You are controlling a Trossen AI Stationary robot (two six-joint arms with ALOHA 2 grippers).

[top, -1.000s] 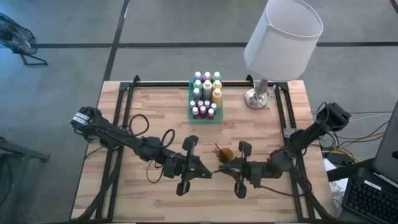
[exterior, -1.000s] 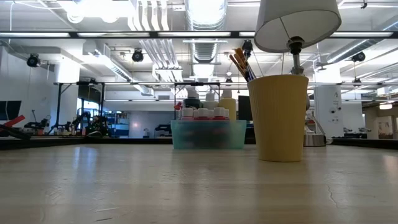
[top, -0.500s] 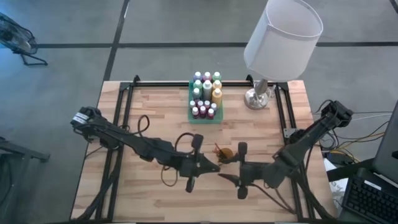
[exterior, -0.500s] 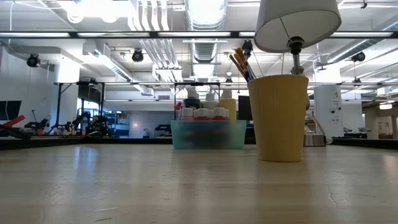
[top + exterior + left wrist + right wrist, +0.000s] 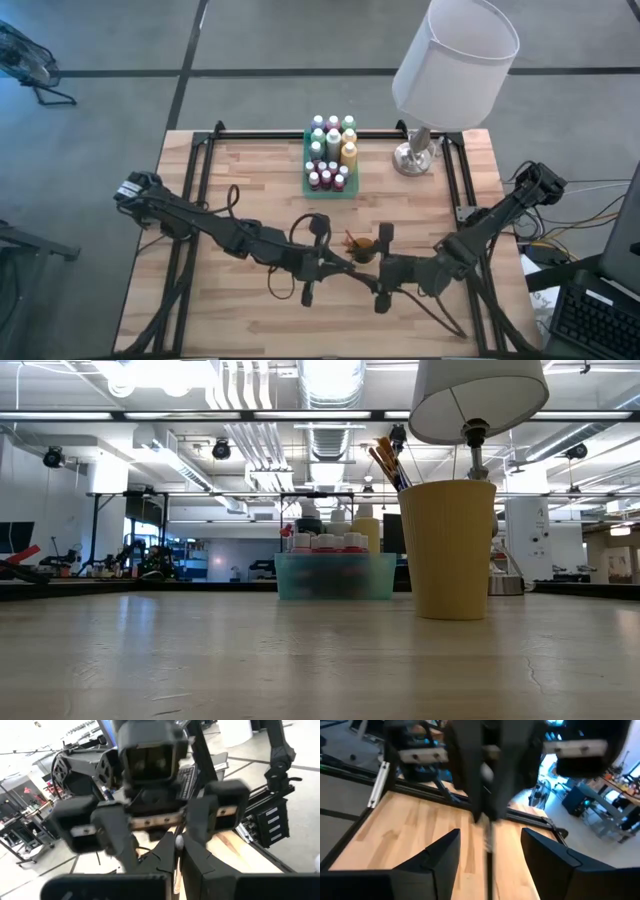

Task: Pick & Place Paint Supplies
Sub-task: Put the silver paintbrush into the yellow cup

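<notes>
A green see-through tray (image 5: 329, 190) sits on the wooden table (image 5: 250, 170), toward the far edge. It is packed full of small paint bottles (image 5: 331, 150) with pale caps. I can see white, green, yellow, pink and purple ones standing upright in rows. Closer to the arms stands an orange-yellow cup (image 5: 447, 548). A few thin paintbrushes (image 5: 388, 462) lean out of its top. A lamp (image 5: 452, 68) with a white shade stands beside the tray.

The two arms meet high over the table, just beside the cup. The left gripper (image 5: 349, 270) is pinched tight on a thin paintbrush (image 5: 175, 870), and its tips point straight at the other arm. The right gripper (image 5: 487, 845) faces it, very near. Its fingers (image 5: 442, 855) are spread wide apart, one on each side of that brush, and they are not squeezing it.
</notes>
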